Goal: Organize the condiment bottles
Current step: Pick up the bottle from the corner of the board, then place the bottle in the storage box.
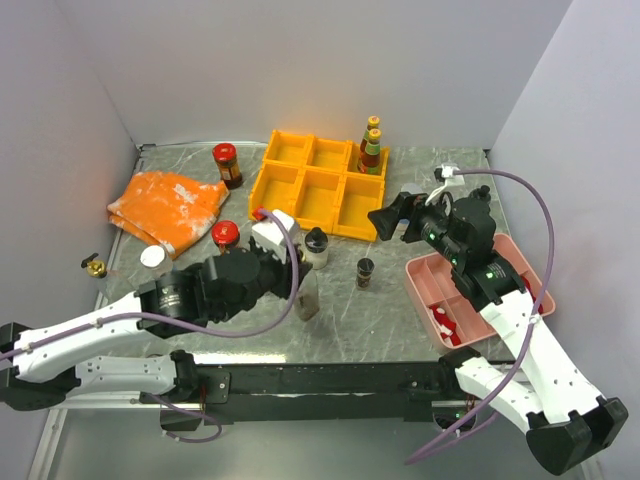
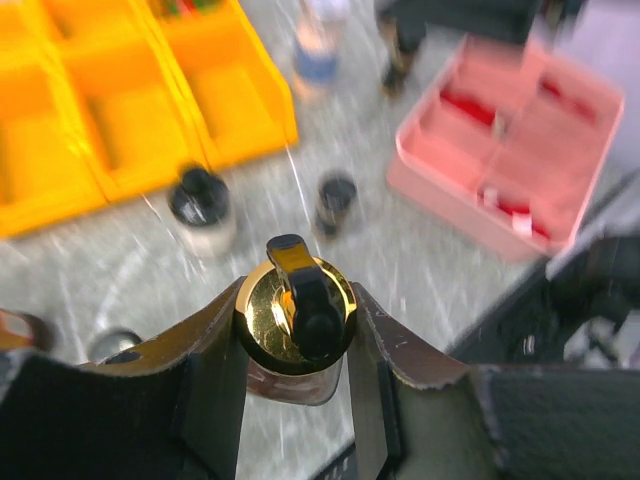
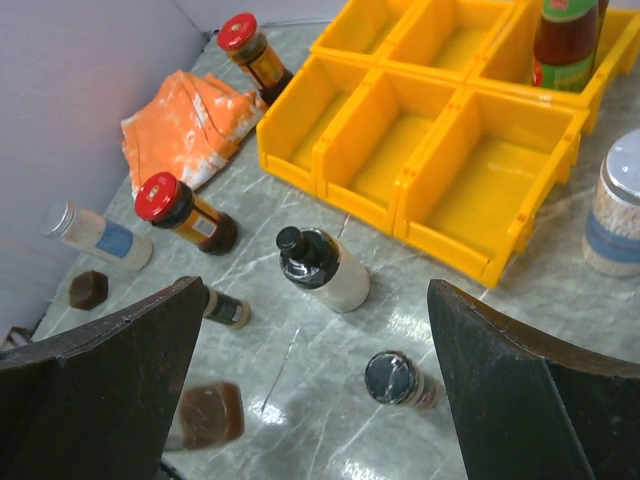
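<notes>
My left gripper [image 2: 297, 298] is shut on a clear bottle with a gold cap [image 2: 295, 318] and holds it upright over the table's near middle; top view shows it [image 1: 307, 296]. My right gripper [image 3: 315, 290] is open and empty, above a white bottle with a black cap [image 3: 325, 268] and a small dark jar [image 3: 392, 378]. Two yellow-green-capped sauce bottles [image 1: 371, 146] stand in the orange bin rack [image 1: 300, 190]. Two red-capped jars [image 1: 228, 164] [image 1: 226, 237] stand at the left. A silver-capped bottle [image 3: 618, 212] stands by the rack.
An orange cloth [image 1: 168, 205] lies at the far left. A pink tray [image 1: 520, 270] with small red and white packets sits at the right. A silver-capped bottle [image 3: 95, 236], a small dark bottle [image 3: 226, 310] and a brown cap-like piece [image 3: 88, 288] lie near the left wall.
</notes>
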